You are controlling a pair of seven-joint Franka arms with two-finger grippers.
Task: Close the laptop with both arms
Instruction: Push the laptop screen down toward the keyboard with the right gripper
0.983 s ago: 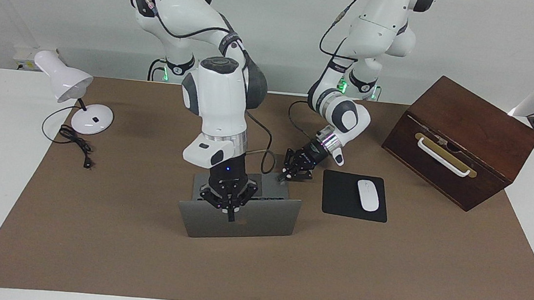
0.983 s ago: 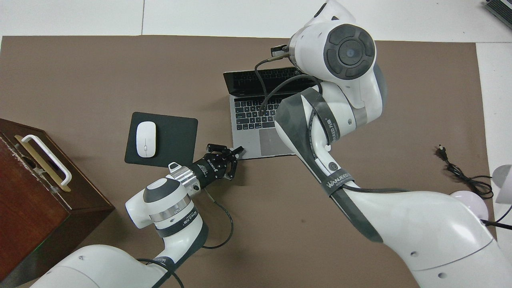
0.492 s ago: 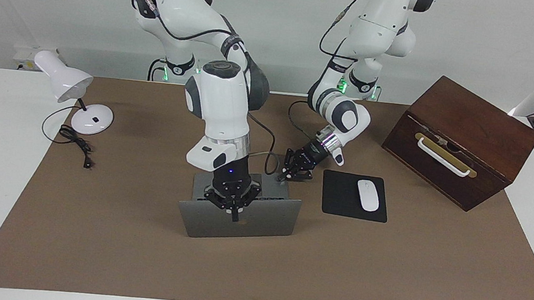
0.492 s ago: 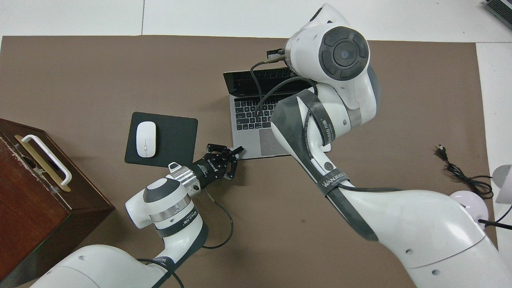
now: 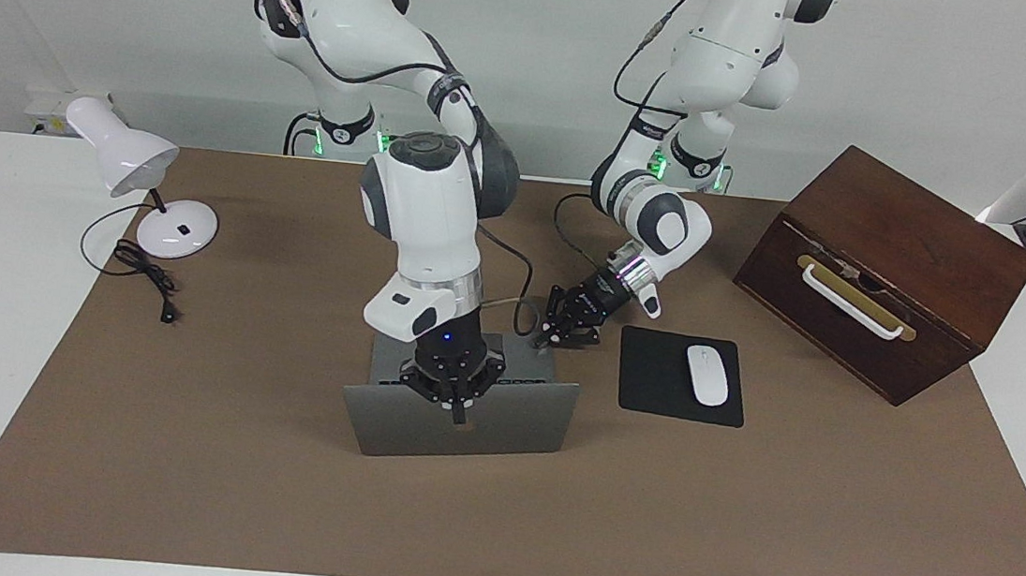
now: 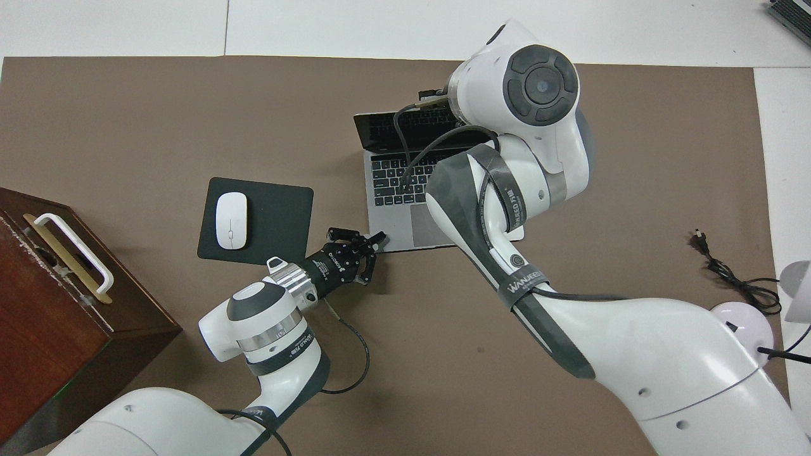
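Right gripper (image 5: 460, 407) has retreated toward the robots along the lid | laptop (image 5: 462, 429) mid-table, open, lid upright beneath its shut fingertips | left gripper (image 5: 555, 336) shut, pinning the deck corner.

- laptop (image 5: 499, 428): silver-grey, dark keys
- mouse pad (image 5: 655, 377): black
- mouse (image 5: 707, 374): white
- box (image 5: 892, 259): dark brown, white handle
- lamp (image 5: 125, 158): white
- mat (image 5: 736, 516): brown
- arms (image 5: 426, 214): white, dark grey joints
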